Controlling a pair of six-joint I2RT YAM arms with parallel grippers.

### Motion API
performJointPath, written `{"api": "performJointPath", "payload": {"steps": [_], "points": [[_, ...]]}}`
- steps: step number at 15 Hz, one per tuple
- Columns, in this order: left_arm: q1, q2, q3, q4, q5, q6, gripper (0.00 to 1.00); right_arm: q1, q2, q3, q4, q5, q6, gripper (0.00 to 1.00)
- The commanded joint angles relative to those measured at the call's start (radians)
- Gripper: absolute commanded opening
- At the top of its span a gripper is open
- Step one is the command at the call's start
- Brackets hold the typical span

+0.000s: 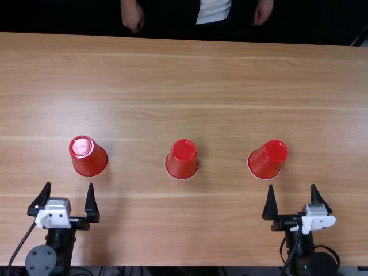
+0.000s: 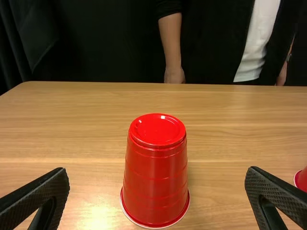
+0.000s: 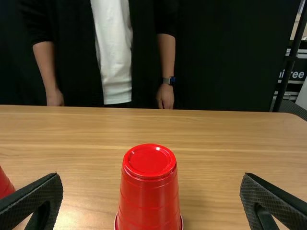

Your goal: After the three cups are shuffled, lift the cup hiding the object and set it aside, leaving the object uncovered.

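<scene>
Three red cups stand upside down in a row across the table: the left cup (image 1: 88,156), the middle cup (image 1: 183,159) and the right cup (image 1: 268,160). My left gripper (image 1: 68,199) is open near the front edge, just in front of the left cup (image 2: 155,170), which stands between its fingers (image 2: 36,197) a little farther off. My right gripper (image 1: 292,202) is open too, in front of the right cup (image 3: 148,189). The object is hidden from sight. A sliver of the middle cup (image 2: 301,178) peeks in beside the left fingers.
The wooden table (image 1: 184,86) is bare behind the cups up to its far edge. A person stands across the table with hands hanging at the far edge, touching nothing.
</scene>
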Motion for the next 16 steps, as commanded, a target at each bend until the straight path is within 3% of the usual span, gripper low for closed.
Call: {"api": "performJointPath", "payload": {"steps": [1, 6, 9, 16], "points": [[-0.002, -0.010, 0.010, -0.007, 0.008, 0.009, 1.00, -0.017, -0.006, 0.081, -0.001, 0.002, -0.011, 1.00], [0.004, 0.051, 0.335, -0.272, -0.010, 0.009, 1.00, -0.034, 0.069, 0.338, -0.137, 0.002, -0.013, 1.00], [0.004, 0.231, 0.578, -0.401, -0.010, 0.009, 1.00, -0.034, 0.208, 0.535, -0.293, -0.001, -0.013, 1.00], [0.008, 0.653, 1.061, -0.874, -0.012, 0.011, 1.00, -0.028, 0.531, 0.963, -0.772, -0.003, -0.013, 1.00]]}}
